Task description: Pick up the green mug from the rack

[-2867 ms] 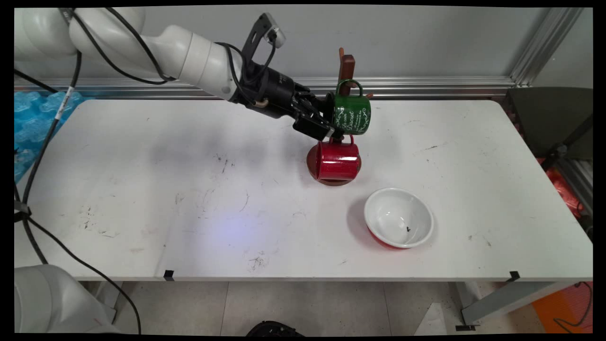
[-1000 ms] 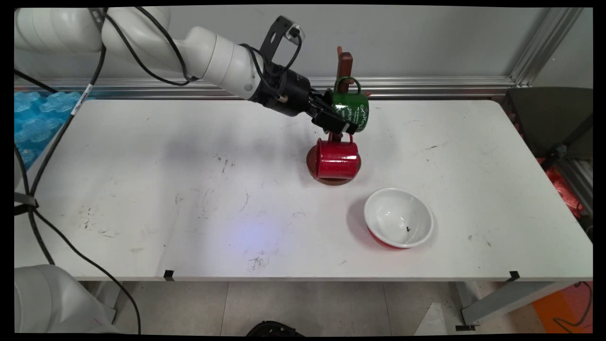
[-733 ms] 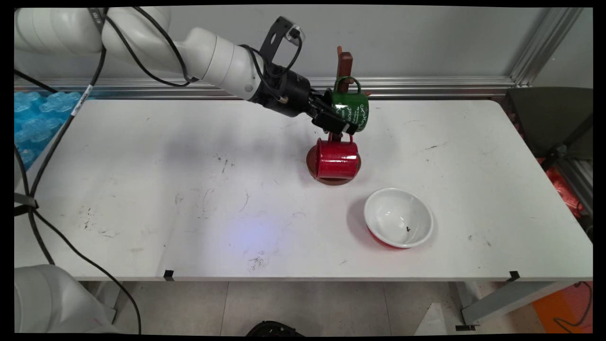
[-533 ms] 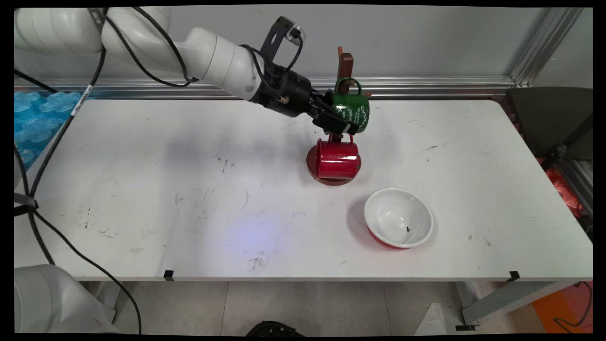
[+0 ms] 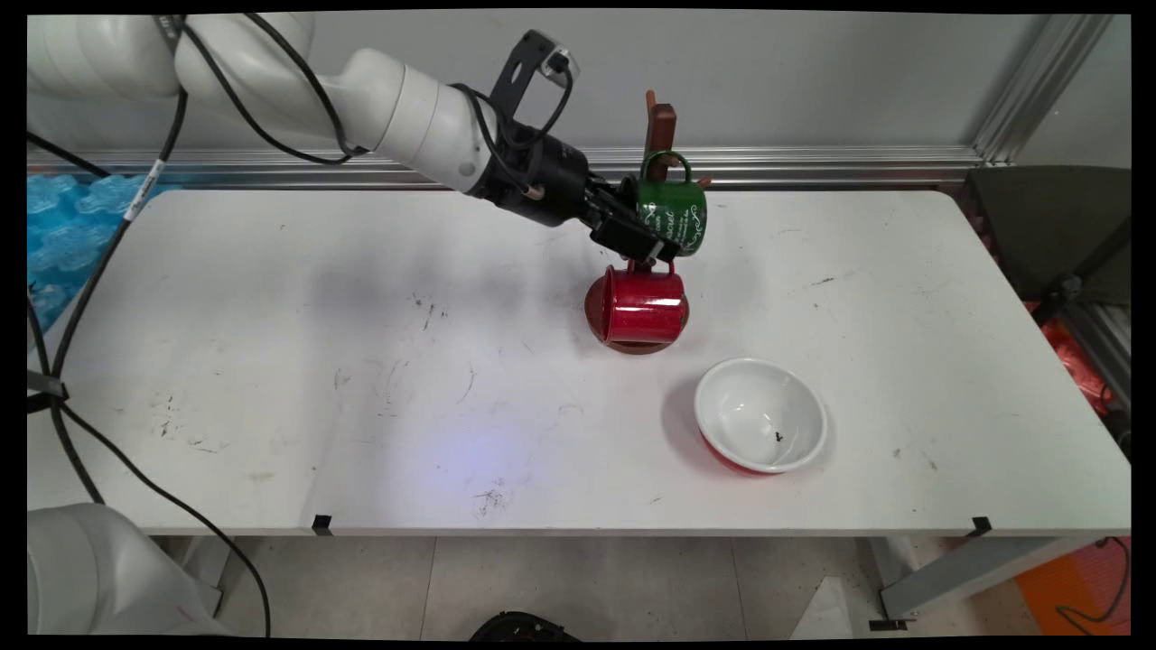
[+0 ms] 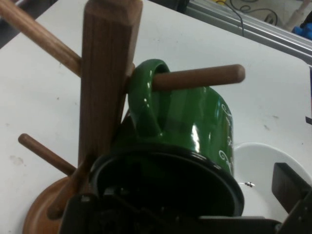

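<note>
At the far middle of the table (image 5: 271,361), the gripper (image 5: 643,236) sits against the rim of the green mug (image 5: 673,212); the hand view shows the mug's dark mouth right above the black linkage, one finger (image 6: 292,187) standing clear to the mug's outer side near the bottom right corner; the other finger is hidden, but the jaws stand spread about the rim, not pinching it. Green mug hangs by its handle on an upper peg (image 6: 200,77) of the wooden mug tree (image 5: 662,122), the peg passing through the handle loop, the mouth tilted toward the hand and white script lettering running down its side; the tree's square post (image 6: 105,73) rises just beside the handle, with further pegs sticking out to the other side and lower down. Below the green mug, a red mug (image 5: 643,305) hangs on a lower peg in front of the tree's round base (image 5: 637,343), its side catching a bright streak of light. Nearer the camera and to the right, well apart from the tree, a bowl (image 5: 760,415) with a white inside and red outside stands upright; a small dark speck lies inside it. Scuffs and dark marks cover the white table; blue bubbly material (image 5: 63,235) lies beyond its left end.
</note>
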Controlling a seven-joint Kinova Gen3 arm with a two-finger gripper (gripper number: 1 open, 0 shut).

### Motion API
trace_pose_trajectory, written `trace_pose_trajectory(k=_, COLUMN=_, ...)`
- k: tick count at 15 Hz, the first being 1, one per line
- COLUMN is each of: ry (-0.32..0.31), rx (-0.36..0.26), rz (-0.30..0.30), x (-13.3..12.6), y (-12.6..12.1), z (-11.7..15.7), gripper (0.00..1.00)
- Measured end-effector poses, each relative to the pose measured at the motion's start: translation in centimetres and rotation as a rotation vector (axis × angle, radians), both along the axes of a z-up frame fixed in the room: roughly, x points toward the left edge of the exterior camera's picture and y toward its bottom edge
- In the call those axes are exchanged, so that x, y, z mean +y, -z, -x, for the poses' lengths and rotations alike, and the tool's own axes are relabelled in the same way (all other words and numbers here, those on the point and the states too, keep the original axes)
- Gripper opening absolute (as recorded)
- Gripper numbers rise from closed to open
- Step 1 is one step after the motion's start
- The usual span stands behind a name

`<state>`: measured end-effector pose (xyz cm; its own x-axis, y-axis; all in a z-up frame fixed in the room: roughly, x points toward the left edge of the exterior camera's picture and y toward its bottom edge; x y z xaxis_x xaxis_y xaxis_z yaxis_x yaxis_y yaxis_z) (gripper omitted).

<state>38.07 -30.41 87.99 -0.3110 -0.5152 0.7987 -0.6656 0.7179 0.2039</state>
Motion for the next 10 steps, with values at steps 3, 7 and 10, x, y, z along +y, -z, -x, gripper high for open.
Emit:
trace_pose_trajectory(k=3, ry=-0.001, rx=-0.004, rz=0.001, x=0.21, y=-0.29, z=-0.06, gripper=1.00)
trace_pose_trajectory(k=7, ry=-0.006, rx=-0.008, rz=0.006, x=0.19, y=-0.62, z=-0.16, gripper=1.00)
trace_pose_trajectory(k=10, ry=-0.009, rx=-0.009, rz=0.013, x=0.02, y=-0.85, z=-0.22, gripper=1.00)
